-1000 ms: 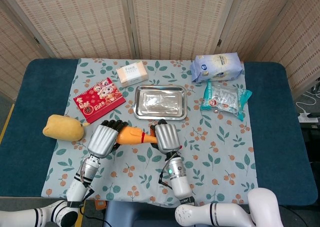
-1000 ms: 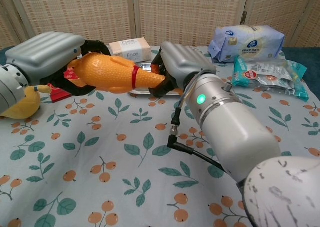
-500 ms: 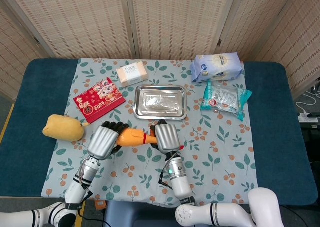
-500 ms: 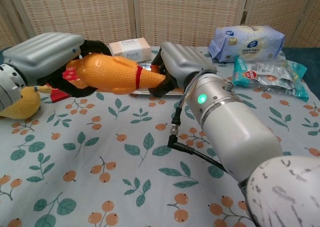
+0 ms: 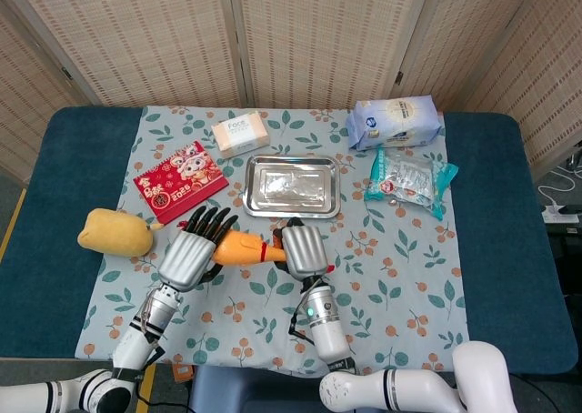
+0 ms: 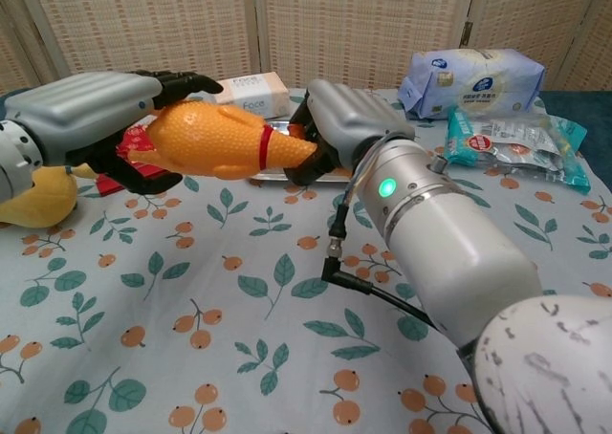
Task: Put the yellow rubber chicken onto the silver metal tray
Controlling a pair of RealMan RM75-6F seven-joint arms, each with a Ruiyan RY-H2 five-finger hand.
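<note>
I am holding the yellow rubber chicken [image 6: 215, 141] up off the tabletop [image 5: 491, 240], just in front of the silver metal tray [image 5: 291, 186]. My right hand [image 5: 303, 247] is clamped on its thin neck end. My left hand [image 5: 189, 254] has its fingers spread apart beside the fat end — it looks like it is letting go.

I think this is the handover step. Next my right hand should move the chicken forward over the tray and set it down inside the rim.

The small peach box [image 5: 240, 133] says "Face". The red card [image 5: 180, 178] shows "2025". The blue-and-white packet [image 5: 394, 120] has writing too small to read.
</note>
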